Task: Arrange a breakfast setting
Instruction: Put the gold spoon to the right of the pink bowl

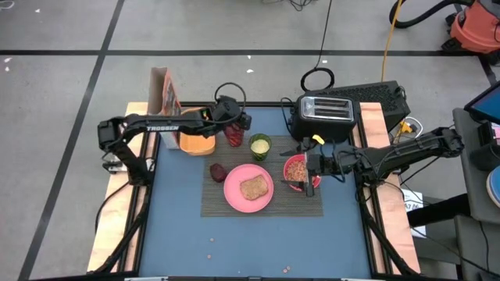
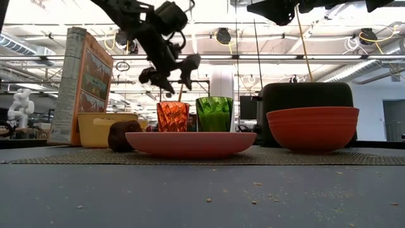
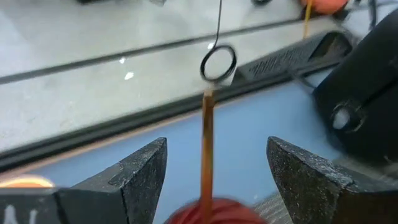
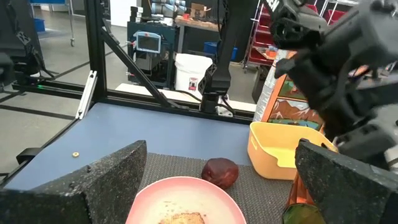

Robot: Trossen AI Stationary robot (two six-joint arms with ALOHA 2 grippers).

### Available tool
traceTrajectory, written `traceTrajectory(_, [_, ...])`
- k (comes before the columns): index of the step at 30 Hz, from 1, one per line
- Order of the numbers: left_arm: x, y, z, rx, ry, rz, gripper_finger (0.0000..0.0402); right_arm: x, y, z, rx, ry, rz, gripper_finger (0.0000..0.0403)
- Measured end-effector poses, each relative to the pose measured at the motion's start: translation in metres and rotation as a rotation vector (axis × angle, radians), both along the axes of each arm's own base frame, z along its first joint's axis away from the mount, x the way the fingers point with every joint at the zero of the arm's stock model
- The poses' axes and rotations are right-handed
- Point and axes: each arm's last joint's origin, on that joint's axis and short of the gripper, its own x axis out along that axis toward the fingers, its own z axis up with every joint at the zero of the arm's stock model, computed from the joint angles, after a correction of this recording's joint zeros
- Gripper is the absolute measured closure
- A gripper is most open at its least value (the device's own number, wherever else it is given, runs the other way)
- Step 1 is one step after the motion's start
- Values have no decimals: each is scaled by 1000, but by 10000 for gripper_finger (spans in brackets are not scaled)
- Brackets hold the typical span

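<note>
On the dark woven placemat (image 1: 226, 204) lie the pink plate (image 1: 234, 195) with the toast slice (image 1: 254, 187), the dark-red fruit (image 1: 218, 171) and the pink-red bowl (image 1: 294, 168). The red tumbler (image 1: 233, 136) and the green cup (image 1: 260, 144) stand at the mat's far edge. A thin brown stick (image 3: 207, 143) rises from the tumbler (image 3: 214, 213). My left gripper (image 3: 216, 146) hovers open just above the tumbler (image 2: 173, 117), its fingers on either side of the stick and apart from it. My right gripper (image 1: 306, 168) stands open and level over the bowl.
A black toaster (image 1: 324, 113) stands behind the bowl at the far right. A cereal box (image 1: 164, 92) and a yellow container (image 1: 195, 142) sit at the far left, close to my left arm. Crumbs dot the blue table (image 1: 234, 250) near its front edge.
</note>
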Motion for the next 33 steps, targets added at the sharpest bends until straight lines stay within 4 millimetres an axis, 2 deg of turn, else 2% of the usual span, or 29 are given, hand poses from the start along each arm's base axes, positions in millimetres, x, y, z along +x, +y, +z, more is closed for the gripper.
traceTrajectory(7, [10,6,-24,-20,41,11,121,0,0,0,-1,4,-1,8])
traceTrajectory(11, [12,6,-30,-33,42,20,129,0,0,0,-1,4,0,8])
traceTrajectory(25, [13,6,-33,-47,33,35,289,0,0,0,-1,3,0,8])
traceTrajectory(33, [13,6,-33,-44,36,30,344,0,0,0,-1,3,0,8])
